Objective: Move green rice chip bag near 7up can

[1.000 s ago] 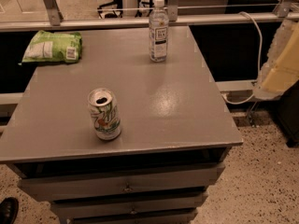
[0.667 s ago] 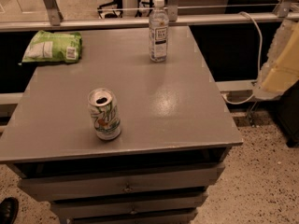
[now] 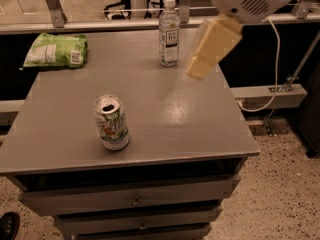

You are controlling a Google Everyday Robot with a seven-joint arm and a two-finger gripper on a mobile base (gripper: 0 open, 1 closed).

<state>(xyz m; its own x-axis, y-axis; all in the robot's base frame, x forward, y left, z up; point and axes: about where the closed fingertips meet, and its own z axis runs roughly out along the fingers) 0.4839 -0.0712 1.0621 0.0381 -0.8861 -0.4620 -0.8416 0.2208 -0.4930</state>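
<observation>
The green rice chip bag (image 3: 56, 50) lies flat at the far left corner of the grey table (image 3: 165, 114), its white label panel facing up. The 7up can (image 3: 111, 122) stands upright near the table's front left, top opened. My gripper (image 3: 202, 66) hangs in the air over the table's far right part, just right of the bottle, blurred. It is far from the bag and holds nothing that I can see.
A clear plastic bottle (image 3: 169, 32) with a white cap stands at the table's far edge. Drawers (image 3: 135, 199) sit under the tabletop. A metal rail (image 3: 125, 24) runs behind the table. A cable (image 3: 275, 69) hangs at the right. A shoe (image 3: 7, 226) shows at bottom left.
My arm has swung in from the right edge of the view to above the table's far right part. The bag, can and bottle have not moved.
</observation>
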